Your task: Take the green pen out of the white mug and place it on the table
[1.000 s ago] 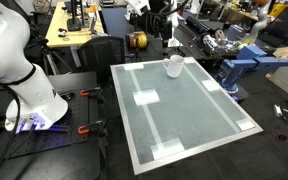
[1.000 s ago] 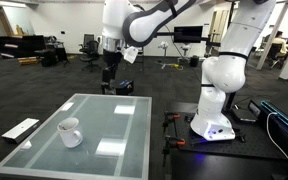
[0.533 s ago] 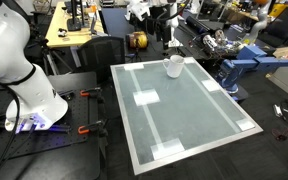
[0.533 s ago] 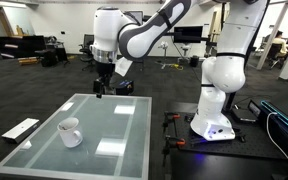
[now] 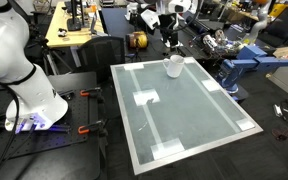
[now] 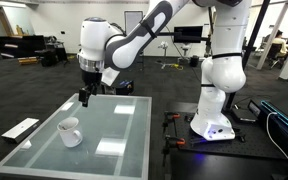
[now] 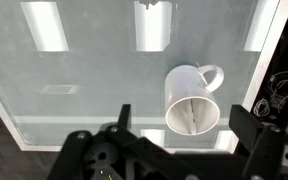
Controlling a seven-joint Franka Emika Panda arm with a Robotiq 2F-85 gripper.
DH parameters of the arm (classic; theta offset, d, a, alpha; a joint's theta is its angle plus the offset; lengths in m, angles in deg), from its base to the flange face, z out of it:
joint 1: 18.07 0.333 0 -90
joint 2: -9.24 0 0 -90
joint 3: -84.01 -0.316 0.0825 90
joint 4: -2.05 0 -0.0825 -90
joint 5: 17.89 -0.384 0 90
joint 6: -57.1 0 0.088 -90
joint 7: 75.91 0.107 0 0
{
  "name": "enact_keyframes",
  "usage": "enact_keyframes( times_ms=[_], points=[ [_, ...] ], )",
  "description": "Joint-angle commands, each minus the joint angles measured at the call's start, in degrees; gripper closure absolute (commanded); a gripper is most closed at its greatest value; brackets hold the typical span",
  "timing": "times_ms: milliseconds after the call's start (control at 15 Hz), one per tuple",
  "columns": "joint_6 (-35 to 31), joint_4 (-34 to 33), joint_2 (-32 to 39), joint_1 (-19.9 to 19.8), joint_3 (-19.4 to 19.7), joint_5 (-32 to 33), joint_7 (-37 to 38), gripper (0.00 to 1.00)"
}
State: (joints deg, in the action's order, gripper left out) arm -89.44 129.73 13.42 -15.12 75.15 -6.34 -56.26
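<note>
— Swinging over and sinking, the white jointed robot arm (image 6: pixel 134 35) is bringing its black two-finger gripper (image 6: pixel 84 98) in toward the far edge of the pale grey-green glossy table (image 6: pixel 114 125). A second ago it was hanging higher and further off.

— And the target?

— That small white cylindrical mug (image 6: pixel 70 131) is sitting exactly where it was, upright on the table, with the gripper still well above it. The wrist camera is now looking almost straight down into it.

— Fingers?

— They're standing wide apart, gripping nothing.

— Pen?

— The thin stick of a pen (image 7: pixel 193 112) is showing only as a faint sliver inside the mug, and I can't read its colour. I'd say the approach is nearly lined up and the grasp isn't started yet.
</note>
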Motion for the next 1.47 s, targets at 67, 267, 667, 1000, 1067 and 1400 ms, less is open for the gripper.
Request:
enact_keyframes(
  times_ms=[67, 267, 667, 1000, 1067, 1400],
  points=[
    [-3.57, -5.98, 7.13, 2.91, 2.44, 1.24, 1.45, 0.00],
    [-5.83, -8.20, 10.25, 4.38, 3.49, 0.30, 0.08, 0.00],
    [-5.45, -7.98, 10.61, 5.79, 4.84, -0.29, -0.74, 0.00],
    [-6.86, -8.27, 10.99, 5.80, 4.92, -0.03, -0.78, 0.00],
    [-7.18, -8.70, 11.38, 6.14, 5.31, 0.69, -0.11, 0.00],
    [-6.08, -10.00, 12.81, 7.04, 5.93, 1.01, -0.85, 0.01]
  ],
)
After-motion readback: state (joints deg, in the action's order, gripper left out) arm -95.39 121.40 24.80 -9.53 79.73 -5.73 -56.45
